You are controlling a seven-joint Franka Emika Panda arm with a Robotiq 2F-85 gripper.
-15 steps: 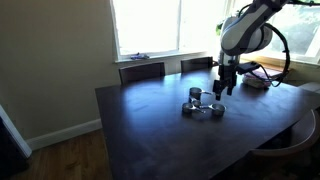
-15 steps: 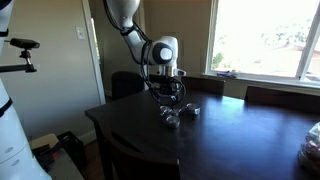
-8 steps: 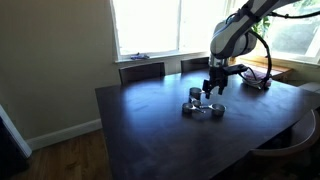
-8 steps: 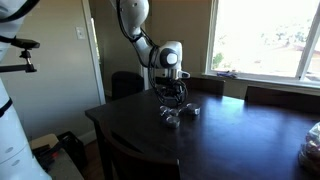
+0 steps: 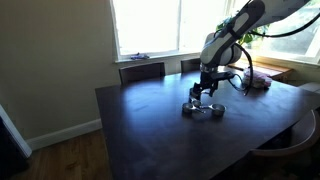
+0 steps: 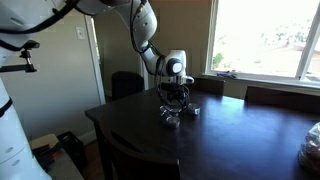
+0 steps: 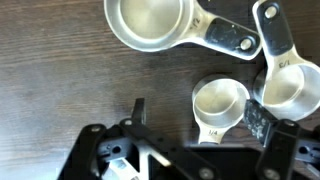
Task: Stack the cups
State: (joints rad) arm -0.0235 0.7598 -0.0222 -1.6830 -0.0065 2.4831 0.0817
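1. Wrist view shows three of the cups, mouths up: large cup (image 7: 150, 25) at the top, small cup (image 7: 220, 100) lower down, mid cup (image 7: 292, 88) at the right edge.
2. Each one rests directly on the table (image 7: 60, 80). None sits inside another.
3. The small cup and the mid cup stand rim to rim, touching or nearly so. The large cup stands apart from both bowls.
4. The large cup's handle runs toward the mid cup's handle and the two meet. I cannot tell which lies on top.
5. The gripper (image 7: 197, 114) has its jaws spread wide and holds nothing. In the wrist view the small cup lies between the two fingers, beneath them.
6. In both exterior views the gripper (image 5: 201, 96) (image 6: 175, 102) hangs just above the cups (image 5: 203, 110) (image 6: 178, 116), which form one tight cluster on the table (image 5: 140, 130) (image 6: 240, 140).
7. Progress, by my judgement: nothing is stacked yet, so the task is at its first pick. The approach over the cluster is in hand.
8. Remaining, by my judgement:
   - grip one of the smaller cups by bowl or handle;
   - nest it in a bigger cup;
   - repeat with the other cups.
9. Caution: the meeting handles may drag a neighbour when one cup lifts.
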